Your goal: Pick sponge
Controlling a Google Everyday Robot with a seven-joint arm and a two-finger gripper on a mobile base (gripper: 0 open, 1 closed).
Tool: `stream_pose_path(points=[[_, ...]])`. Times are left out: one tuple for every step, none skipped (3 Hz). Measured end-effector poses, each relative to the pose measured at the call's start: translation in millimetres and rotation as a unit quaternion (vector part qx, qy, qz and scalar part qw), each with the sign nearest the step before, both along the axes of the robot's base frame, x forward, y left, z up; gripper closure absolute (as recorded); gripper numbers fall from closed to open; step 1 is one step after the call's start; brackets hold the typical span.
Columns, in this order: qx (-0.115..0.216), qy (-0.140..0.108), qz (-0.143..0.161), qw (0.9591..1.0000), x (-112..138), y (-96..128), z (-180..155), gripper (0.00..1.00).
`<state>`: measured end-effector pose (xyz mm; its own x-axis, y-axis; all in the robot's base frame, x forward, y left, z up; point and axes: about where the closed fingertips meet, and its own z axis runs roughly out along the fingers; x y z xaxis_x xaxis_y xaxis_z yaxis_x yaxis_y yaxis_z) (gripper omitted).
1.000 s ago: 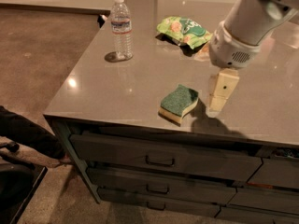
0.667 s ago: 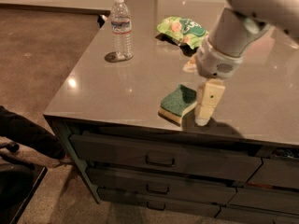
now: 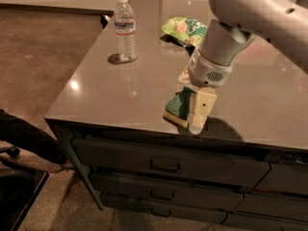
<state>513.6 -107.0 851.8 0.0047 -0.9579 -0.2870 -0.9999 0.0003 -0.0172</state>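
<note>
the sponge (image 3: 176,105) lies flat on the grey counter top (image 3: 110,95), close to the front edge, with its dark green side up and a thin yellow layer showing along its near side. the gripper (image 3: 198,112) is right down at the sponge's right end. its pale cream tip reaches down to the counter and hides that end of the sponge. i cannot tell if the gripper is spread wide, pressed together or pinching the sponge. above the gripper is a round white wrist (image 3: 209,69) with a patch of small holes, and above that the fat white arm (image 3: 250,8) goes up and off to the right. a dark shadow (image 3: 221,129) sits on the counter just to the right of the gripper. farther back, behind the wrist, lies a green snack bag (image 3: 185,30), well apart from the sponge. a clear water bottle (image 3: 125,30) with a white cap stands upright near the back left of the counter. under the counter top are grey drawers (image 3: 163,165) with dark handles. to the left is brown floor (image 3: 43,47), and something black (image 3: 24,141) sits low at the left edge.
</note>
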Motion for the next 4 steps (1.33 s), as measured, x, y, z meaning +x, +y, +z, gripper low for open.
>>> stream_pose_path(points=[[0.007,0.009,-0.003,0.9999,5,10,-1,0.15],[0.013,0.015,-0.007,0.9998,10,14,2,0.46],[0.016,0.018,-0.014,0.9996,14,10,6,0.77],[0.024,0.007,-0.023,0.9994,21,2,23,0.98]])
